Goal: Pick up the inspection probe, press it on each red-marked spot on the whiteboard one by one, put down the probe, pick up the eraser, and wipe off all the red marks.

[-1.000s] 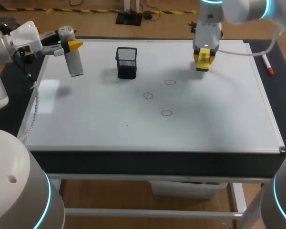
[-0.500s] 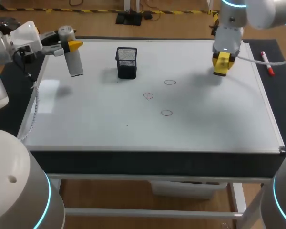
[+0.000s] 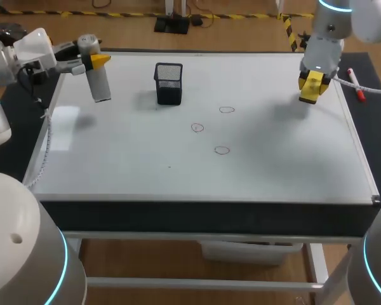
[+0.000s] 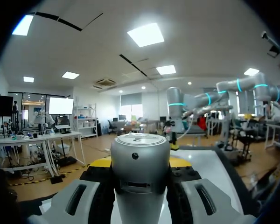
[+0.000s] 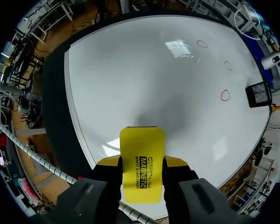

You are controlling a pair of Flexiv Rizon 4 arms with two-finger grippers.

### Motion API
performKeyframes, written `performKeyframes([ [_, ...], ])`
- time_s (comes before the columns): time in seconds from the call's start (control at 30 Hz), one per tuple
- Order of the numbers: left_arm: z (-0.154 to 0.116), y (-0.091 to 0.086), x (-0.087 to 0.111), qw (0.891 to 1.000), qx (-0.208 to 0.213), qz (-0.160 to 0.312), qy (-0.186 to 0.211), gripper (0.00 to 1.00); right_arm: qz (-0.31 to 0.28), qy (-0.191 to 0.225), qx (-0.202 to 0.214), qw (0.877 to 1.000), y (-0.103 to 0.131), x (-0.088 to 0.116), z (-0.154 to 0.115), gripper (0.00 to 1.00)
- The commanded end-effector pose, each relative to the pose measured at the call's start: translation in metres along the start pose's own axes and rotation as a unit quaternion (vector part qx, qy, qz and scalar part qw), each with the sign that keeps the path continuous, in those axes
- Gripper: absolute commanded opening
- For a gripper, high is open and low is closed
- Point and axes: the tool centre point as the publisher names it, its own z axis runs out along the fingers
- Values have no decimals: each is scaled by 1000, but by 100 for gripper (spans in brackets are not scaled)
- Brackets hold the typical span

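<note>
Currently the right gripper (image 3: 312,88) clamps the yellow eraser (image 5: 142,144) from both sides, held above the whiteboard (image 3: 146,165) near its far right corner, just inside the right edge. The eraser's long axis runs out along the fingers.

Over the far left corner, the left gripper (image 3: 92,61) is closed on the probe (image 3: 99,81), a silver cylinder hanging upright. Its tip hangs well clear of the board.

The red marks (image 5: 225,95) are three small rings around the board's middle:
- far ring (image 3: 227,109), toward the far edge
- middle ring (image 3: 197,127), just left of it
- front ring (image 3: 222,150), toward the front edge

All three lie to the left of the eraser and well apart from it; the far ring is closest. A black mesh cup (image 3: 169,83) stands near the far edge, between the probe and the marks.

Judgement: the right arm is the nearer one for wiping. The eraser has to cross toward the middle and come down flat. The probe is not yet put down.
</note>
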Motion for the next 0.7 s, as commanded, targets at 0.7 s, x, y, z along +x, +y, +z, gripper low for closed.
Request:
performKeyframes([
  [0.7, 46, 20, 72, 997, -30, 22, 73, 0, -1, 1, 2, 1000, 1, 1, -2, 0],
])
